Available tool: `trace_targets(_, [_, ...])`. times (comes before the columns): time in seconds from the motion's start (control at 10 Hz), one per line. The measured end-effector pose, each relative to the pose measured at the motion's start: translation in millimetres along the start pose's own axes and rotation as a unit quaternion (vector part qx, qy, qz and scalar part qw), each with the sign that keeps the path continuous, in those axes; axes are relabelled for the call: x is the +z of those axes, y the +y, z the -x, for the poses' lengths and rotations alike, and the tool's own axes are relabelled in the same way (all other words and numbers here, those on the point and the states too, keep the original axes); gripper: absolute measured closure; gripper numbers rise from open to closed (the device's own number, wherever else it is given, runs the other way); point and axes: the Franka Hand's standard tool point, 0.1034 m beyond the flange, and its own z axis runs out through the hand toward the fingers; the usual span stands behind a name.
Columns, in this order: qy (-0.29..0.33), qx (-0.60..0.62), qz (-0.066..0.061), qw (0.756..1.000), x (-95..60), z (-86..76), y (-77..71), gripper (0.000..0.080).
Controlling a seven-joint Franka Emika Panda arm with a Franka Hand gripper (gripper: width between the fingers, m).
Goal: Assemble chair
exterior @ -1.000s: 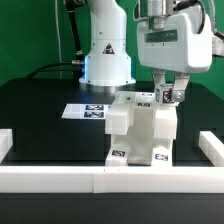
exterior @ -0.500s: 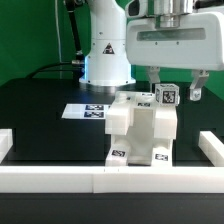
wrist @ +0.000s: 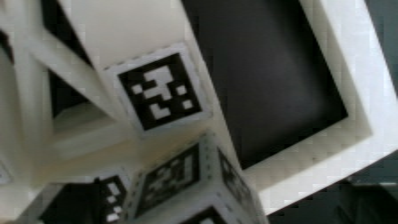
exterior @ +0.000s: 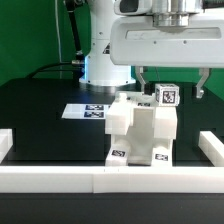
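Nearest to me, the white front rail (exterior: 60, 180) runs across the table (exterior: 40, 125), and the half-built chair (exterior: 135, 130) sits flush against it in the middle. I judge the rail is there as a backstop, so the blocky parts do not slide when pressed. Two black-and-white square tags face me low on the chair's near side, one toward the left and one toward the right. They carry coded patterns only, no letters or numbers I can read. At the chair's far right top stands a small upright part (exterior: 167, 97) with its own square tag. The gripper (exterior: 172, 88) hangs over it with the fingers spread wide, one on each side and apart from it, gripping nothing. I take that as lined up for a grasp or just clear of one. The wrist view shows a large tag on the chair's frame, with the small part's tags and another below it, again pattern only. Farther back on the left lies the marker board (exterior: 85, 110), flat beside the arm base (exterior: 105, 60), which shows no brand I can make out.
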Motion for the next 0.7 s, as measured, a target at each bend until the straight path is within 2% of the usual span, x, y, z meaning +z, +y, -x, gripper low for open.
trace_targets(0.2, [0.003, -0.074, 0.006, 0.997, -0.3, -0.5, 0.0, 0.0151])
trace_targets(0.5, [0.003, -0.181, 0.007, 0.983, 0.2, -1.1, 2.0, 0.0151])
trace_targets(0.6, [0.003, -0.196, 0.007, 0.981, 0.3, -1.5, 2.9, 0.0191])
trace_targets(0.7, [0.002, -0.201, 0.007, 0.979, 0.3, -1.6, 3.1, 0.0191])
